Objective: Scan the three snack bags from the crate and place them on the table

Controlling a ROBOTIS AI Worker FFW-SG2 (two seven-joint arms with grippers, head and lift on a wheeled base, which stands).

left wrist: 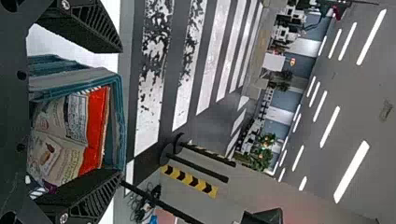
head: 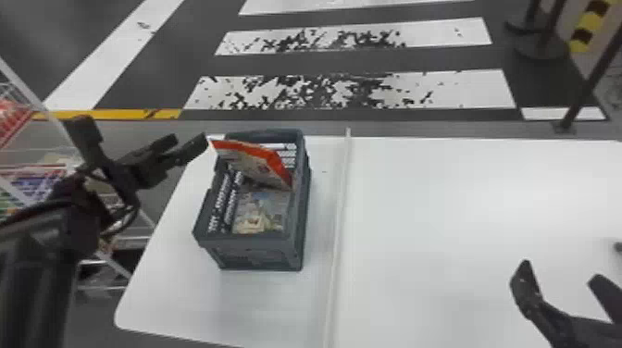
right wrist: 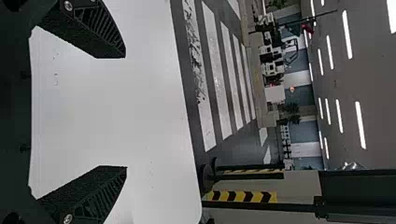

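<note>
Currently, left claw (head: 189, 138) released near crate (head: 257, 253); right claw (head: 561, 271) released over table (head: 439, 208).

In the left wrist view, one of the left fingers (head: 196, 147) hides part of the crate (left wrist: 117, 88) and red-edged snack bag (left wrist: 93, 126) beyond them. Print on the paler bag (head: 259, 215) is blurred. Beyond the right fingers (head: 524, 287), an unidentifiable dark thing (head: 618, 247) is cut off by the head view's edge.
</note>
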